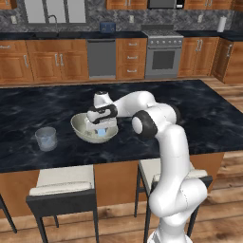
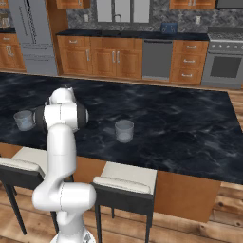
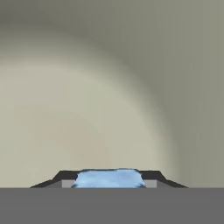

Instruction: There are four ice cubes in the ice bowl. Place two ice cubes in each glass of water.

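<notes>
clenched: pincer (image 3: 109, 181) low in ice bowl (image 1: 80, 129), grasping ice cube (image 3: 109, 178). tiny, likely slippery; best squeezed across flat faces.

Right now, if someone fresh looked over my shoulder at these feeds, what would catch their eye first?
Probably the white arm folded down into the cream ice bowl on the dark marble island, its claw set either side of a pale blue ice cube just above the bowl's floor. Next, the two clear glasses: one beside the bowl, the other standing alone further along the counter.
</notes>
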